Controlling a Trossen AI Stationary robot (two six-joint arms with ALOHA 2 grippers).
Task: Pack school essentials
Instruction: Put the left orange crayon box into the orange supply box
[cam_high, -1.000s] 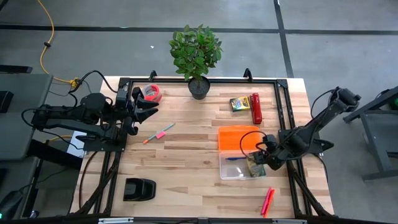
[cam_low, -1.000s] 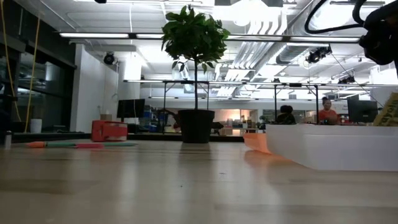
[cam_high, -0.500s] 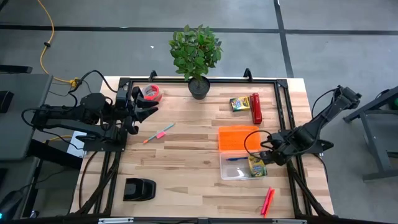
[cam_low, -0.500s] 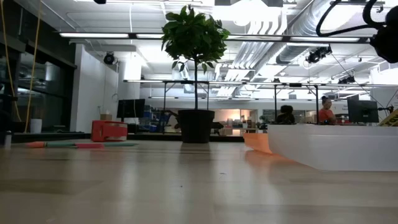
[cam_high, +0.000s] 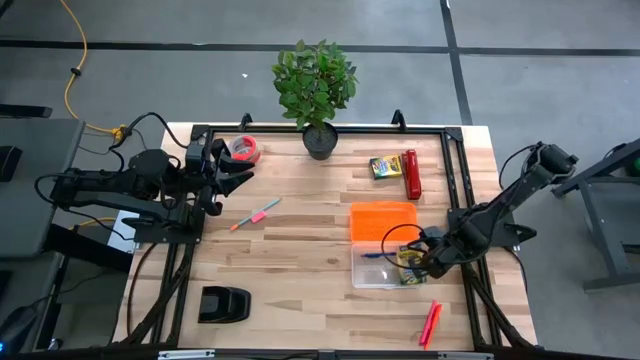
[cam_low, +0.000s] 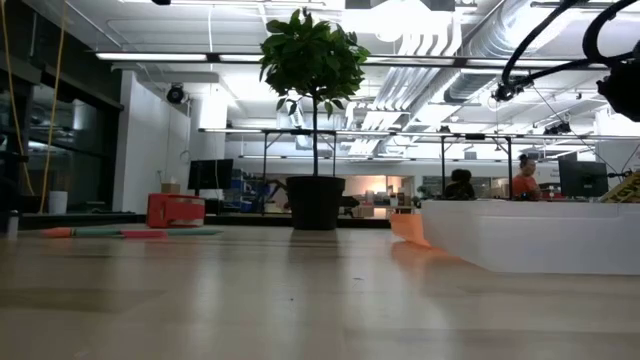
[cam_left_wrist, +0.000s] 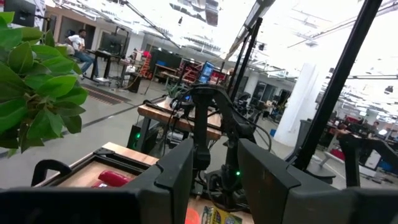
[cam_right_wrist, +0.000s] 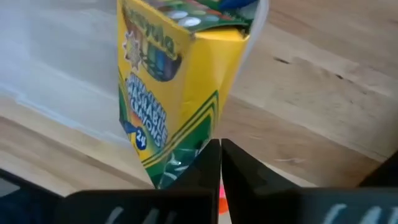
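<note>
A yellow-and-green crayon box (cam_high: 408, 266) sits tilted at the right end of the clear container (cam_high: 372, 276). It leans on the container's right wall (cam_right_wrist: 256, 37). A thin blue pen (cam_high: 376, 255) lies inside. My right gripper (cam_high: 422, 262) hangs over that end, fingers shut, with the tips right at the box's lower end. A second crayon box (cam_high: 384, 166) lies beside the red cylinder. Pink markers (cam_high: 430, 322) lie near the front edge. My left gripper (cam_high: 238, 170) waits open at the far left. My right gripper's shut fingertips (cam_right_wrist: 211, 155) stand at the crayon box's lower end (cam_right_wrist: 183, 163), coming slanting down from the table's right side. I cannot tell whether they touch it. The box stays tilted, its upper end over the container's wall.
An orange lid (cam_high: 383, 220) lies just behind the container. A red cylinder (cam_high: 411, 173), a potted plant (cam_high: 318, 90), a red tape roll (cam_high: 244, 150), a pink-and-green pen (cam_high: 258, 212) and a black object (cam_high: 224, 303) are spread over the table.
My right gripper has shut its fingers, drawn back a little toward the right edge, then come in again toward the box. The box has sunk from the gripper into the container's right end and now leans there.
</note>
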